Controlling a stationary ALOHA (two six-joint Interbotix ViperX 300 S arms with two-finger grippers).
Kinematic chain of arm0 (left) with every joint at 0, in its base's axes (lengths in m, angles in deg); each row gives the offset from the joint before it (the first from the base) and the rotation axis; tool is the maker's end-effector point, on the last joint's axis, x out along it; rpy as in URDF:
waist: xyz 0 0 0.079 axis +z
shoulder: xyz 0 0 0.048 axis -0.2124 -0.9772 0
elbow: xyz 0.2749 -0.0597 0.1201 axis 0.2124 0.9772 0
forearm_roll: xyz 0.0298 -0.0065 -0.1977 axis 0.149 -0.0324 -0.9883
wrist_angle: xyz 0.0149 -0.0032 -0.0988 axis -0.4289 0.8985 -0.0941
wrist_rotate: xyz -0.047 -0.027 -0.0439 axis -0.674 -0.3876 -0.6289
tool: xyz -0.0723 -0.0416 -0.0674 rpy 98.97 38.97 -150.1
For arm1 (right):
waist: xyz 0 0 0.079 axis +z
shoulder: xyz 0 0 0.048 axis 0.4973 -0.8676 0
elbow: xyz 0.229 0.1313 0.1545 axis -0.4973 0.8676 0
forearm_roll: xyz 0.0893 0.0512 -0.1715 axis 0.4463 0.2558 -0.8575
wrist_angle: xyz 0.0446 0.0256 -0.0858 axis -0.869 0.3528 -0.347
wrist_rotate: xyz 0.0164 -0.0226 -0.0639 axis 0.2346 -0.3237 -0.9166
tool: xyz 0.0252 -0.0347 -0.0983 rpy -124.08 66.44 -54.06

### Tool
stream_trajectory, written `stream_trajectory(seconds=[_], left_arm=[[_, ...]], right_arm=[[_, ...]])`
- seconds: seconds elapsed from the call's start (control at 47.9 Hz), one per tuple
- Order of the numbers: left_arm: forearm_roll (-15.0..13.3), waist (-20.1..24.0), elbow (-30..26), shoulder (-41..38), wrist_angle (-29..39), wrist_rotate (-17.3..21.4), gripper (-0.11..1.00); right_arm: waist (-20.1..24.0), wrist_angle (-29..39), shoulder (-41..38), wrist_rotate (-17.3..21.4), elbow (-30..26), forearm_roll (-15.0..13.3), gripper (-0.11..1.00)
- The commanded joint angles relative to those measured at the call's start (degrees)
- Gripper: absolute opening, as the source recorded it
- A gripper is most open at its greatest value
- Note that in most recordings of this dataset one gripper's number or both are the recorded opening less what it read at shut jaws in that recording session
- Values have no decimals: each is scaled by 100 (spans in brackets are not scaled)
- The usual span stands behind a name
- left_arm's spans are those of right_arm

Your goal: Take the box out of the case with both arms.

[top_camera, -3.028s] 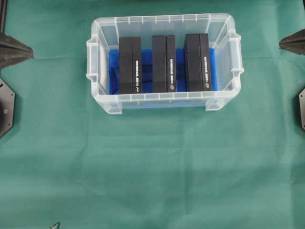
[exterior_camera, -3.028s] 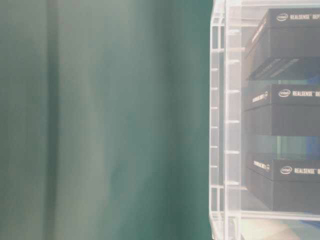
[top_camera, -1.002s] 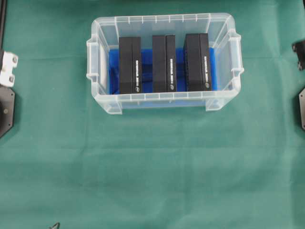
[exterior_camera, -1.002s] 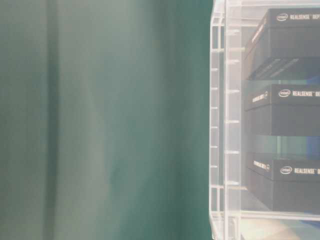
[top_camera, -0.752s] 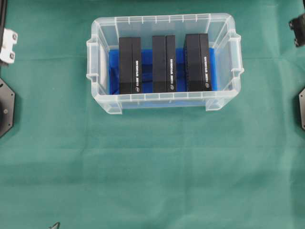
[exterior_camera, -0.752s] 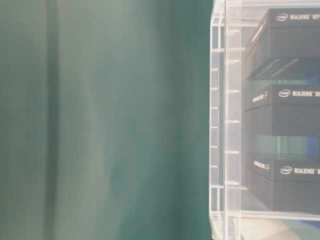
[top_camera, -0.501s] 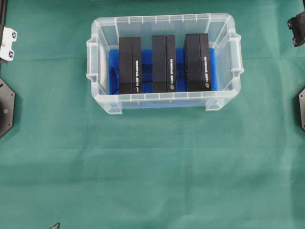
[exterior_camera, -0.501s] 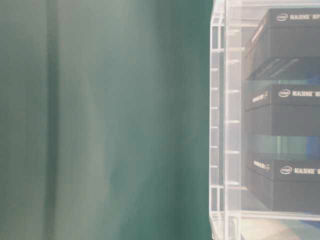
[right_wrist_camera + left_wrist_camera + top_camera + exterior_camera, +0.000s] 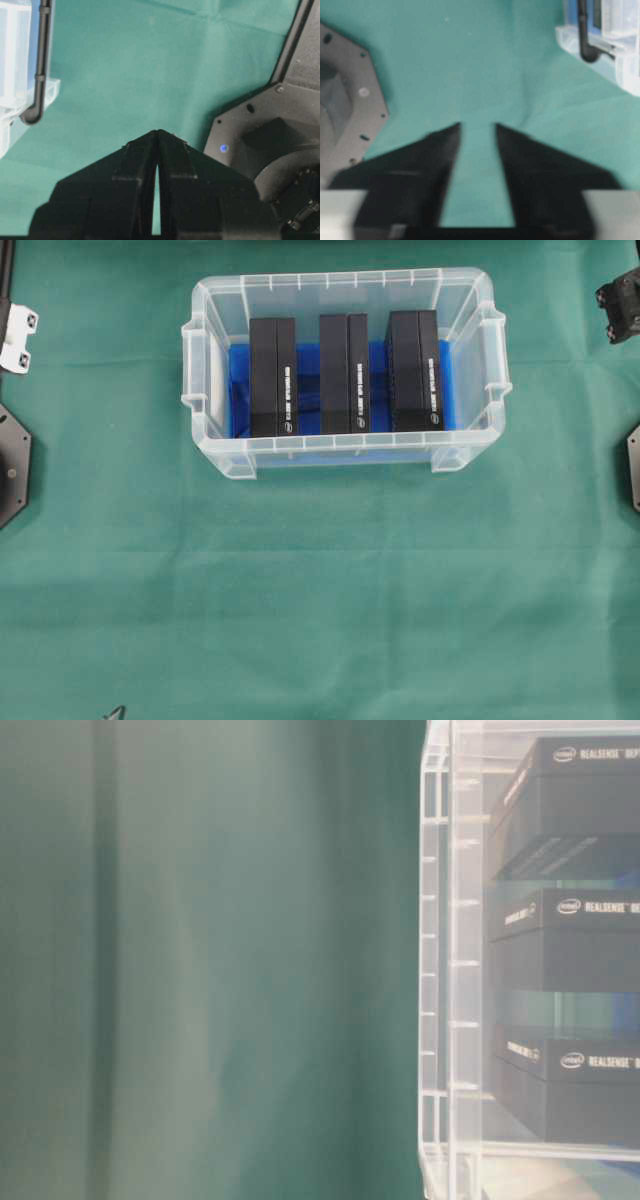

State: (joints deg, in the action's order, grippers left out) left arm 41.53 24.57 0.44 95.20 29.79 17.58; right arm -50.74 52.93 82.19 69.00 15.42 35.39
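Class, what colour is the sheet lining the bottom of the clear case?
Blue sheet; the overhead exterior view shows it best.

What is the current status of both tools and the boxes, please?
Left tool open, empty, over cloth. Right tool shut, empty. Three black boxes upright in the case, untouched. Nothing in the way.

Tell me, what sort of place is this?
Probably a robotics lab bench: a green cloth-covered table, a clear plastic case holding three black boxes, and black metal arm bases at its edges.

Both arms (image 9: 14,328) newly lowered, repositioned.
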Motion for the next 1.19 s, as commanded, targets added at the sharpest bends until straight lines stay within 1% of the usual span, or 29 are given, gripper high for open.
stream_trajectory(seconds=[0.0,0.084,0.146,0.188,0.23,0.292,0.376,0.418,0.459,0.647,0.877,1.002,1.169], left_arm=[[9,18,-18,0,-18,-18,37],[9,18,26,0,-18,-26,61],[9,18,35,0,-18,-26,78],[9,18,35,0,-18,-26,84],[9,18,35,0,-18,-35,85],[9,18,35,-9,-18,-44,84],[9,44,35,-9,-18,-44,84],[9,53,26,-18,-18,-53,84],[9,70,26,-18,-18,-53,84],[9,167,9,-88,-18,-53,84],[9,167,-18,-202,-18,-44,84],[9,167,-62,-272,-53,-62,84],[9,176,-105,-352,-650,-123,84]], right_arm=[[-9,-44,35,-9,-26,-9,2],[-9,-44,35,-9,0,-18,4],[-9,-44,35,35,26,-62,16],[-9,-44,35,53,35,-97,27],[0,-44,35,88,53,-132,39],[-9,-44,26,176,79,-202,58],[-9,-44,18,360,97,-237,83],[-9,-44,18,483,97,-246,90],[-9,-53,18,527,105,-255,95],[-9,-62,18,589,141,-246,95],[-9,-62,9,606,141,-246,95],[0,-62,-9,686,141,-246,95],[-9,-149,-44,782,123,-246,95]])
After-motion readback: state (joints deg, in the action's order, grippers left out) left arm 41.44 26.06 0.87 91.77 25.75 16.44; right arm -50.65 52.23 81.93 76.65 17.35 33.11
